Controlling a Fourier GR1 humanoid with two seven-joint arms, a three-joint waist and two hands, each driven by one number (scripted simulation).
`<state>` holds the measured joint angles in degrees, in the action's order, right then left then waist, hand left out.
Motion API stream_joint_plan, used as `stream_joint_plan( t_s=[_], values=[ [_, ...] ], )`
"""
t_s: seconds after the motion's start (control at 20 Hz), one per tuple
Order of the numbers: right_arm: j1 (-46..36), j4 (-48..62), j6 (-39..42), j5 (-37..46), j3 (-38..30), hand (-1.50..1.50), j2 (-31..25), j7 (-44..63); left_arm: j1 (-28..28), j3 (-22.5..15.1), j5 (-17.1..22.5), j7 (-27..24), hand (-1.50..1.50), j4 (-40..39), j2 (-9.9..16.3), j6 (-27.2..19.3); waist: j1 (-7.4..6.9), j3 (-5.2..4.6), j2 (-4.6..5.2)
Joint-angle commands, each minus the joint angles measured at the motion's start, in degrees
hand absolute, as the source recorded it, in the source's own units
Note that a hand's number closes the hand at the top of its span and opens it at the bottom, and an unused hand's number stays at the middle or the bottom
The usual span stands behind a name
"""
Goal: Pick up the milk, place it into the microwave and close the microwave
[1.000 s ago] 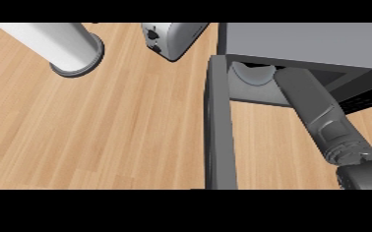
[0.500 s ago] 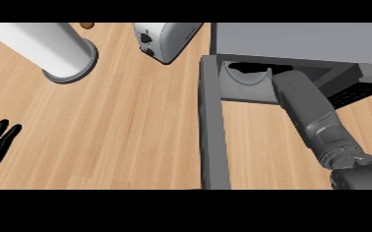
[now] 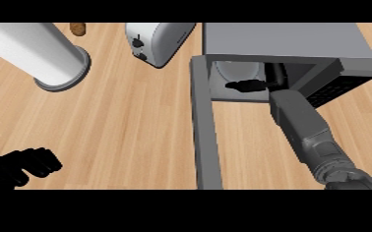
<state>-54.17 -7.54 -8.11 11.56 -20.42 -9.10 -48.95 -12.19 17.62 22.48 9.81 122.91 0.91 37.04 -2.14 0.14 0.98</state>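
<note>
The grey microwave (image 3: 283, 39) stands at the upper right with its door (image 3: 205, 137) swung open toward me. My right forearm reaches into the cavity. My right hand (image 3: 251, 85) is inside, its thumb lying across the near side of a pale rounded object, apparently the turntable plate (image 3: 236, 71). The microwave's roof hides most of the plate and the rest of that hand. My left hand (image 3: 27, 166) shows at the lower left edge with its fingers curled and nothing in it.
A white toaster (image 3: 156, 42) stands just left of the microwave. A tall white cylinder (image 3: 44, 54) rises at the upper left, with a small brown object (image 3: 77, 28) behind it. Bare wooden counter (image 3: 123, 128) lies left of the open door.
The view has shifted, so everything sits further left and lower. My left hand has come up into view at the lower left and curled. My right arm is drawing back out of the microwave.
</note>
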Motion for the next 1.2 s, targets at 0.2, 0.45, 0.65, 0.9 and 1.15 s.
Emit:
stream_joint_plan(
  t_s=[0.2, 0.45, 0.65, 0.9, 1.15],
  values=[
    [9.17, -2.47, 11.59, -2.73, -0.43, -1.5, 1.05, -4.36, 0.17, -8.86, -3.07, 4.52, 1.5, 2.02, -0.89, -4.03, 2.16, -0.11, -0.99],
    [14.6, -9.61, 11.65, -2.52, 2.62, -1.5, 3.73, -4.14, 0.43, -15.36, -7.79, 2.75, 1.5, -0.52, -0.91, -8.33, 3.03, -0.2, -1.44],
    [21.42, -15.52, 14.0, -2.41, 4.62, -1.5, 1.79, -2.47, 2.37, -18.16, -9.65, 3.13, 1.5, -0.77, -0.91, -7.42, 3.77, -0.23, -1.63],
    [31.19, -26.97, 13.49, -4.48, 5.87, -1.5, 4.3, -0.09, 4.16, -26.02, -18.01, -0.73, 1.5, -3.66, -0.91, -11.65, 3.82, -0.25, -1.59],
    [40.12, -37.44, 17.37, -5.13, 7.59, -1.5, 2.11, 0.92, 12.6, -31.36, -24.51, -3.48, 1.5, -11.99, -0.91, -14.14, 5.13, -0.31, -1.64]
  ],
)
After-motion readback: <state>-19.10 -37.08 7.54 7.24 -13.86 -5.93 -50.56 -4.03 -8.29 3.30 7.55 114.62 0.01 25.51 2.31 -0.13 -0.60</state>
